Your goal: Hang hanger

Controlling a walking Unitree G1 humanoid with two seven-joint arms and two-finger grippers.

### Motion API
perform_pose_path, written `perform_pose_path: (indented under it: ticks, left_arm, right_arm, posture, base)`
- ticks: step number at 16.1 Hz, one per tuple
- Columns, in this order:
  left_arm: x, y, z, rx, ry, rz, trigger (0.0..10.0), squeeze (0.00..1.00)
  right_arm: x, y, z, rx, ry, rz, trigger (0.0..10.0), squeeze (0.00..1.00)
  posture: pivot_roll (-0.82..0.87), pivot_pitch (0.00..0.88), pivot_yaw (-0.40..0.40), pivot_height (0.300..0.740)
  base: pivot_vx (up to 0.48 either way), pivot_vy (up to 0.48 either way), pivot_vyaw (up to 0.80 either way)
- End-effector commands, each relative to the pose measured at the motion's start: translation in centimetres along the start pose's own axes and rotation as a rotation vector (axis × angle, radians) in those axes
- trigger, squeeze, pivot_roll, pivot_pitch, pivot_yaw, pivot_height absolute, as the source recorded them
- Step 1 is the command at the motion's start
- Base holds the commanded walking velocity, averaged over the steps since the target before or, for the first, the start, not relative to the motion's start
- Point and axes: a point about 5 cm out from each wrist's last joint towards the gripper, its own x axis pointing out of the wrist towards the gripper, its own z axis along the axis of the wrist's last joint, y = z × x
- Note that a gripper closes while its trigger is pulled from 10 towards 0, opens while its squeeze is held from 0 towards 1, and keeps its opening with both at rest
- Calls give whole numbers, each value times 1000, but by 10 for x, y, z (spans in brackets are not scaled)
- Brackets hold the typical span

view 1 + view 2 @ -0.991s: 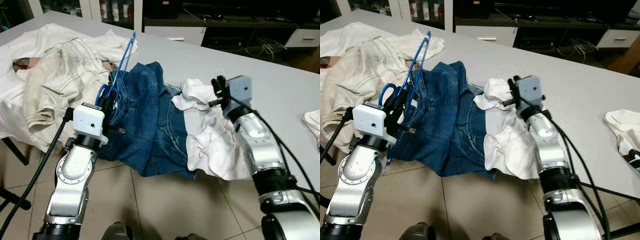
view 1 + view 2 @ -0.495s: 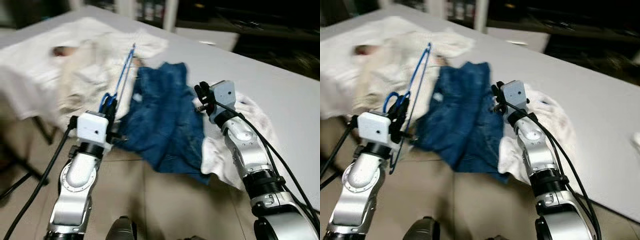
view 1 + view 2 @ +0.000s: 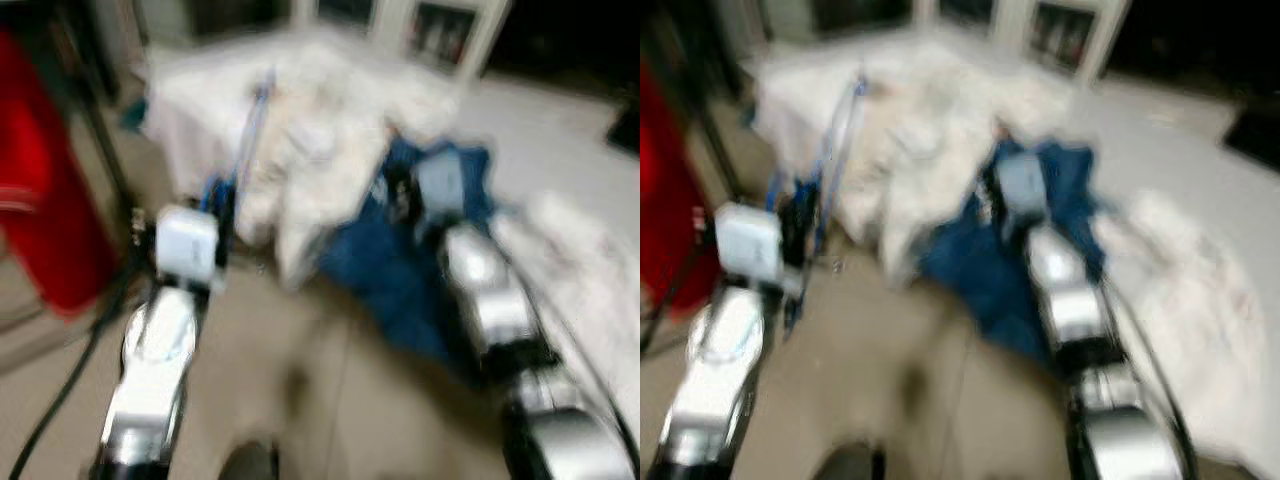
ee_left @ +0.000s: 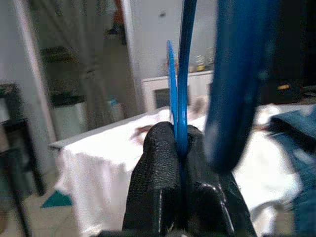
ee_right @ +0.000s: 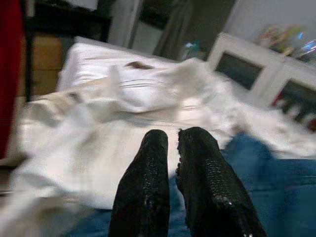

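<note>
The blue hanger [image 4: 181, 74] is in the left gripper [image 4: 178, 148]. In the left wrist view the two black fingers [image 4: 155, 168] press together on a thin blue bar of the hanger, and the bar sticks up from between them. A fat blue part of the hanger [image 4: 237, 74] crosses very close to that camera and looks blurry. In the head views, which are all blurry, the hanger [image 3: 250, 130] stands up tall above the left arm, on the left side of the scene, out over the tan floor [image 3: 300, 380] and near the edge of the table [image 3: 1160, 150].

The right gripper [image 5: 173, 148] is on the right, held out in front of the pile of clothes. Its two black fingers [image 5: 148, 173] are almost together, with just a thin gap, and they hold nothing.

On the table lie white clothes [image 3: 320, 140], piled up and hanging over the near edge. To the right of them are blue jeans [image 3: 400, 270], also hanging down over the edge. More white cloth [image 3: 1200, 300] lies further right. A big red thing [image 3: 40, 180] stands at the far left, but it is too blurry to tell what it is. White cabinets [image 5: 256, 74] stand at the far side of the room.
</note>
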Motion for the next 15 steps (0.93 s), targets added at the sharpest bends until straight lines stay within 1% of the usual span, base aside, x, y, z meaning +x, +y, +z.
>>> perform_pose_path:
  ticks: [1, 2, 5, 7, 8, 9, 10, 12, 13, 14, 15]
  left_arm:
    - [3, -4, 2, -1, -7, -16, 10000, 0]
    - [3, -5, 2, 0, -7, -20, 10000, 0]
    - [4, -6, 1, 16, -5, -47, 10000, 0]
    - [4, -7, 1, 24, -4, -64, 10000, 0]
    - [2, -13, -1, 120, -15, -202, 10000, 0]
    - [-1, -12, -4, 203, -10, -282, 10000, 0]
    - [-2, -6, -7, 269, 5, -322, 10000, 0]
    - [-2, 15, -12, 325, 47, -283, 10000, 0]
    - [-1, 30, -13, 349, 63, -239, 10000, 0]
    - [-1, 34, -11, 356, 62, -228, 10000, 0]
    - [-1, 34, -11, 355, 62, -226, 10000, 0]
  right_arm:
    - [-2, -13, -3, -6, 31, -37, 10000, 0]
    - [-2, -13, -4, -7, 40, -43, 10000, 0]
    - [0, -16, -6, -70, 73, -90, 10000, 0]
    - [0, -16, -7, -82, 80, -96, 10000, 0]
    - [4, -7, -6, -49, 80, -85, 10000, 706]
    - [8, 3, -4, -16, 78, -51, 10000, 1000]
    - [12, 14, -4, 8, 86, -9, 10000, 1000]
    - [16, 37, -9, 12, 142, 105, 10000, 1000]
    - [15, 55, -15, -29, 182, 220, 10000, 1000]
    - [12, 65, -17, -89, 194, 299, 10000, 1000]
    - [11, 68, -18, -113, 197, 317, 10000, 1000]
  posture:
    - [164, 10, -81, 710]
    - [164, 10, -81, 710]
    - [163, 8, -81, 710]
    - [163, 8, -81, 710]
    - [162, 10, -81, 710]
    - [161, 11, -82, 710]
    - [161, 11, -82, 710]
    - [168, 12, -84, 710]
    - [178, 13, -89, 710]
    - [178, 13, -89, 710]
    - [178, 13, -89, 710]
  base:
    - [0, 0, 0]
    - [0, 0, 0]
    - [0, 0, 0]
    - [0, 0, 0]
    - [0, 0, 0]
    - [0, 0, 0]
    - [0, 0, 0]
    - [0, 0, 0]
    - [0, 0, 0]
    - [0, 0, 0]
    - [0, 0, 0]
